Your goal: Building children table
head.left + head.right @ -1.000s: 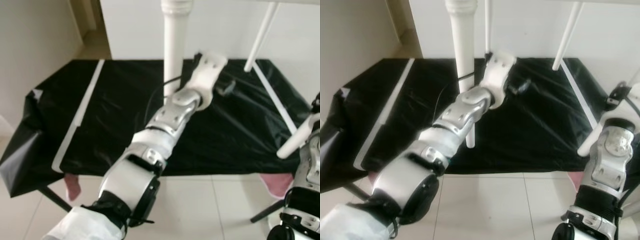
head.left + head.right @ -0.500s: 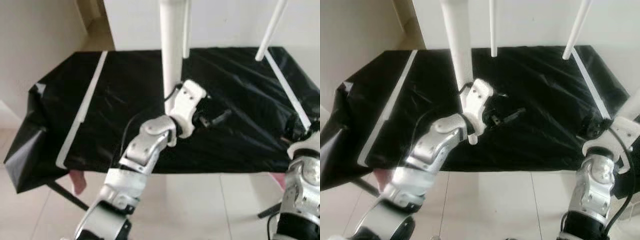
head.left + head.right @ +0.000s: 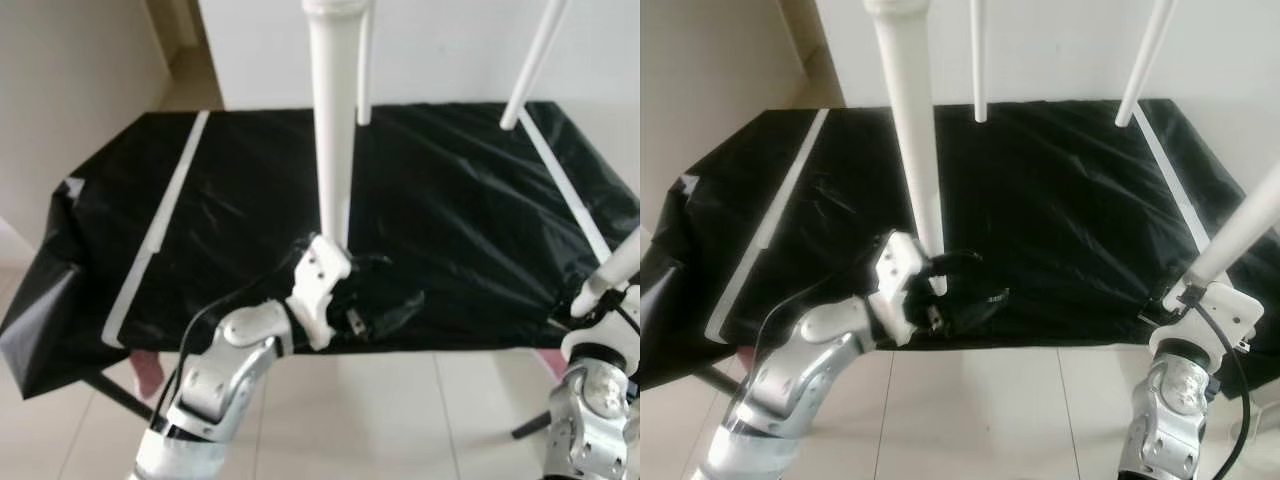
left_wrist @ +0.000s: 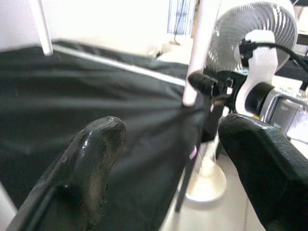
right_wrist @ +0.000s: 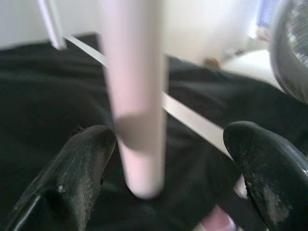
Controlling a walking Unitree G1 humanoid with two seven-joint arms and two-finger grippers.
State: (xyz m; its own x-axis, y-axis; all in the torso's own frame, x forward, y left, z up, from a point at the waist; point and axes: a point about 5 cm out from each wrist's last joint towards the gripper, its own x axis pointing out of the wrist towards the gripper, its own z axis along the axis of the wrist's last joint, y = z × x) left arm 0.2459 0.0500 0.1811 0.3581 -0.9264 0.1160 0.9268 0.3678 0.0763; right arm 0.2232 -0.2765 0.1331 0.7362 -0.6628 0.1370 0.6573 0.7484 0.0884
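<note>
From my console the left arm reads as brushed silver segments with rounded joint housings, ending in a white blocky wrist module dotted with small dark screws. A thin black cable loops off the forearm. The left gripper has thick, glossy black fingers — scuffed and ribbed. The right arm matches — silver, a round joint cap, a black cable alongside.

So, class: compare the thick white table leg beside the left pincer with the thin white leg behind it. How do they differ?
The thick leg is much wider than the thin leg. The thick leg reaches far lower in the eye views, ending beside the left pincer; the thin leg ends higher, over the far part of the black cover. Both are white, round and point downward.
</note>
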